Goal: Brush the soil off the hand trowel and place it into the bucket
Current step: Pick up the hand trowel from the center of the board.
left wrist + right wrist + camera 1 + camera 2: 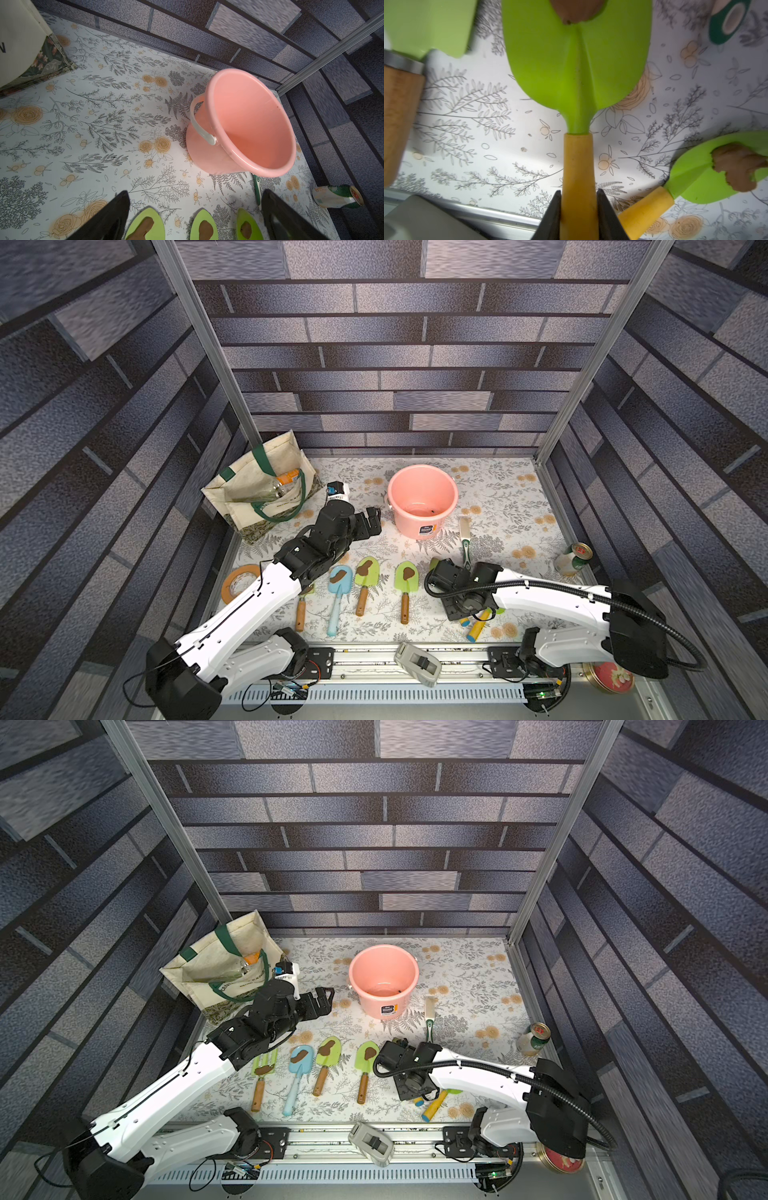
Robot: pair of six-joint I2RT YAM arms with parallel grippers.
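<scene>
My right gripper is shut on the yellow handle of a green hand trowel. A brown blob of soil sits on its blade. In both top views my right wrist covers the grip, and only the blade tip and the handle's end show. The pink bucket stands upright at the back. The brush lies just right of it. My left gripper hangs open and holds nothing, left of the bucket.
Several more soiled trowels lie in a front row, one yellow-handled under my right arm. A tote bag stands back left, a tape roll left, a can right, a tape dispenser in front.
</scene>
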